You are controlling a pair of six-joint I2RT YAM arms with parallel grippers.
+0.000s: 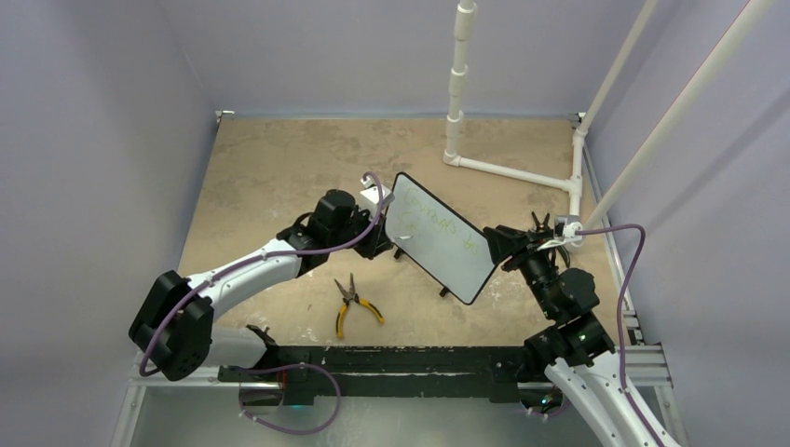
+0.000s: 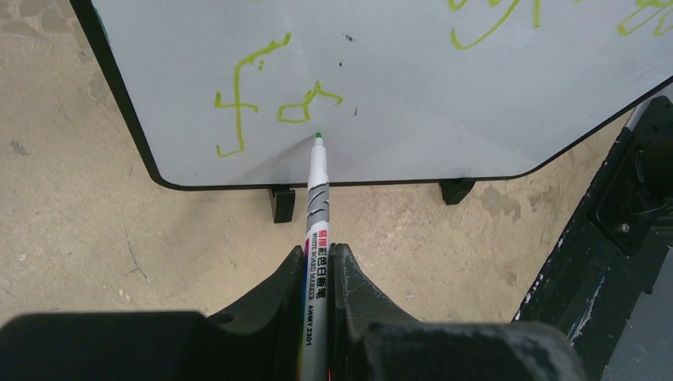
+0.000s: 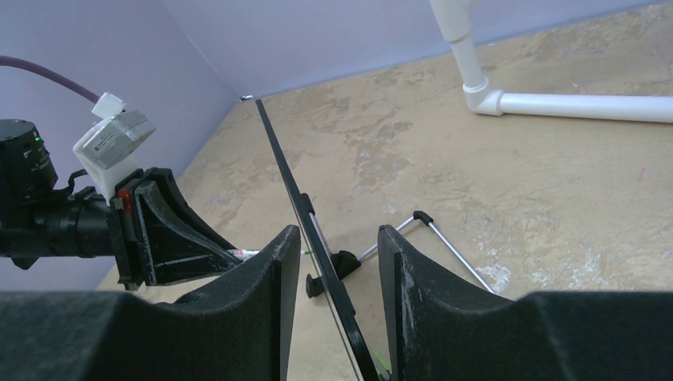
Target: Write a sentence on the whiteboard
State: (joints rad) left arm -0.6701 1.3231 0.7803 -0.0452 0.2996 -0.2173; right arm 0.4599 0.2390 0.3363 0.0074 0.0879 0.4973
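Note:
The whiteboard stands on its black feet mid-table, turned at an angle, its face toward my left arm. Green scrawl of the sentence runs in two rows. My left gripper is shut on a white marker, and the green tip is at the board's face just below the lower row's last mark. My right gripper is open, straddling the board's right edge; the thin edge runs slantwise through the gap.
Yellow-handled pliers lie on the table in front of the board. A white pipe frame stands at the back right, with its foot behind the board. The board's wire stand props it from behind.

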